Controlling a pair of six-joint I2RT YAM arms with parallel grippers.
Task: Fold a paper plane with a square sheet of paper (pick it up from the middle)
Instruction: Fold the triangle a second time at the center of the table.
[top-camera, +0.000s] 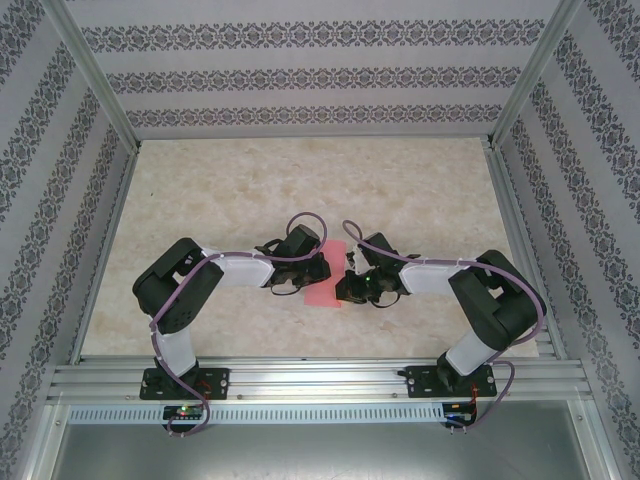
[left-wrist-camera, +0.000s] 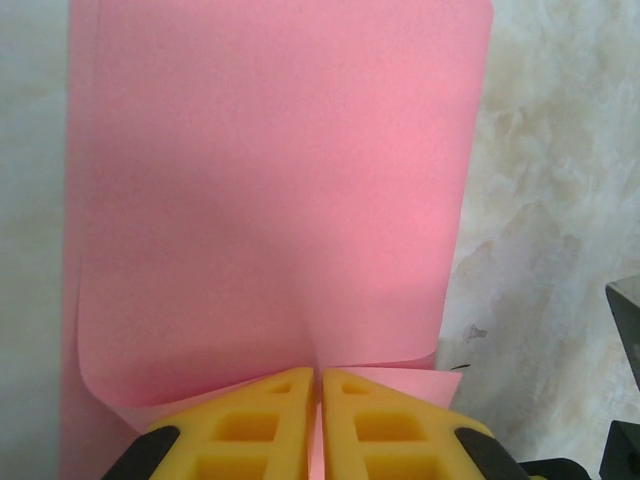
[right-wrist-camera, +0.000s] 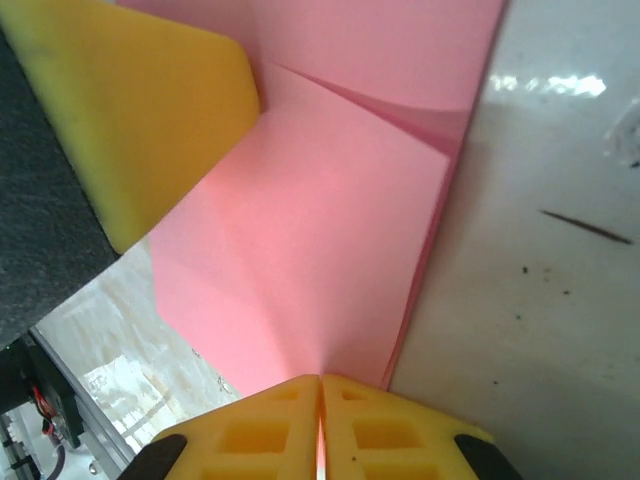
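Marbled table (top-camera: 250, 190) spreads around the sheet (top-camera: 327, 287), left claw (left-wrist-camera: 318, 376) and right claw (right-wrist-camera: 320, 381) clamped on its edges.

The top camera looks steeply down from above and behind the arm bases at 6 o'clock, taking in the whole bench (top-camera: 250, 190). Each wrist camera sits close behind its fingers, with the left end effector (left-wrist-camera: 318, 400) and the right end effector (right-wrist-camera: 320, 425) at 6 o'clock in its frame. All three views share the pink paper (top-camera: 322, 292).
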